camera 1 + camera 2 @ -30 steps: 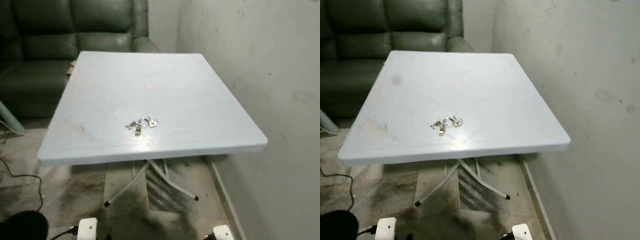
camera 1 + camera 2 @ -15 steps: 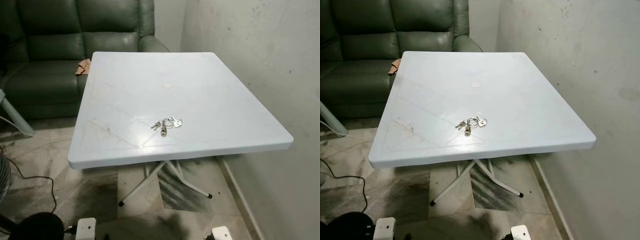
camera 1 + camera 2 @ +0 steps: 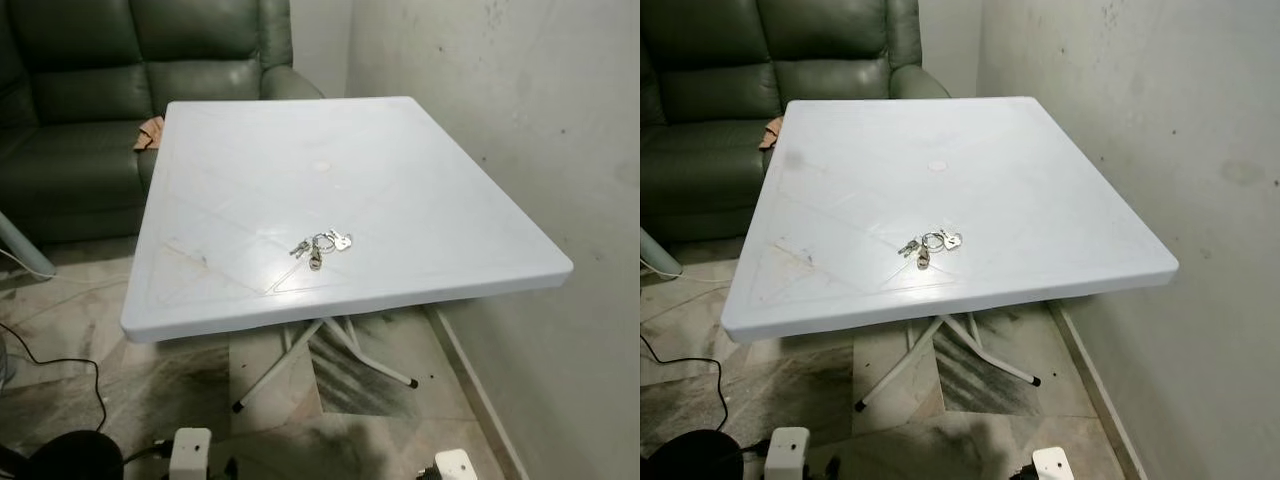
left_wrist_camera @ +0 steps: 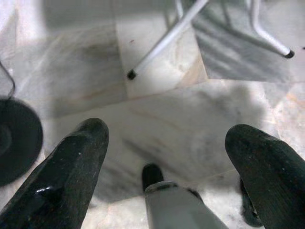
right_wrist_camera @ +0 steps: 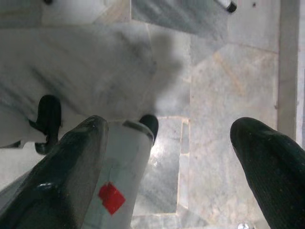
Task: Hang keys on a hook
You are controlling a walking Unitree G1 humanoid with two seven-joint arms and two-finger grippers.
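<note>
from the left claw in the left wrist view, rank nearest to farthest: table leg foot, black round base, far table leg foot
1. Black round base, on the floor beside the left claw.
2. Table leg foot, ahead on the tile.
3. Far table leg foot, farthest, off to the other side.

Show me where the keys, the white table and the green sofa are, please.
keys [image 3: 320,245]: left eye view, on the key ring.
white table [image 3: 400,160]: left eye view, bare tabletop.
green sofa [image 3: 80,95]: left eye view, back cushion.

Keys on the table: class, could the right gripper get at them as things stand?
Probably not yet. The keys lie unobstructed on the table, but the right gripper hangs low, open, facing the floor.
</note>
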